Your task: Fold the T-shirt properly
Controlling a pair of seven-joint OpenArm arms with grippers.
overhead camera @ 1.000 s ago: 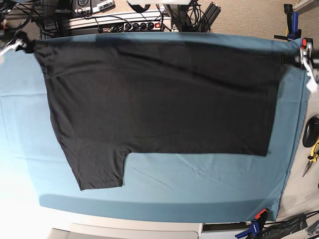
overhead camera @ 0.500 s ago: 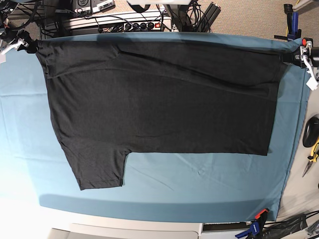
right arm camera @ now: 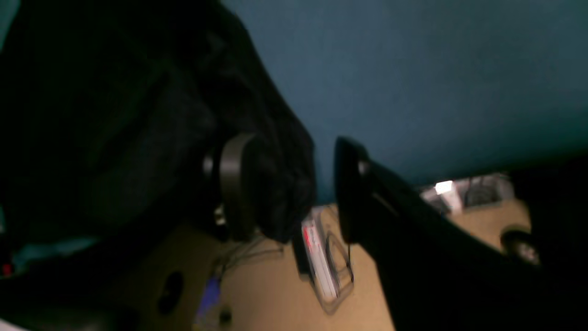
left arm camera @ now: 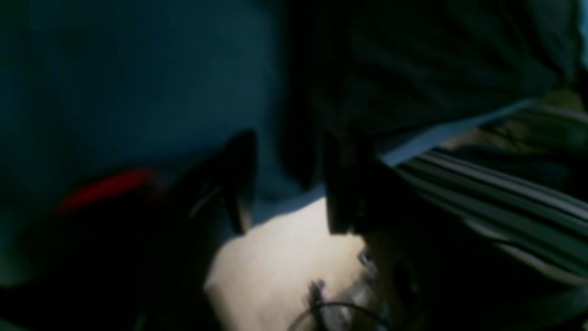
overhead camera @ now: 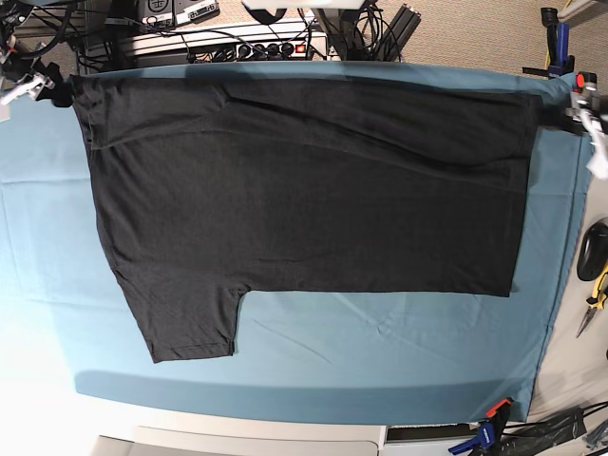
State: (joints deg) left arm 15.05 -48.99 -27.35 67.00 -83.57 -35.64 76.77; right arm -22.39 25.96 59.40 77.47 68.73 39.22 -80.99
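T-shirt (overhead camera: 304,190) lies flat on the teal table cloth (overhead camera: 380,351), its far edge along the table's far edge, one sleeve reaching toward the near left. Bare cloth shows near and right. Right gripper (right arm camera: 287,188): jaws parted, fabric bunched between them against one finger. Left gripper (left arm camera: 287,184): jaws apart, with shirt fabric reaching into the gap. No writing is legible. Only the base view shows clamps (overhead camera: 489,426) at the near right.

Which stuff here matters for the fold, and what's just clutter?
Job:
T-shirt
left gripper
right gripper
teal cloth

Clutter:
power strip
clamps
pliers
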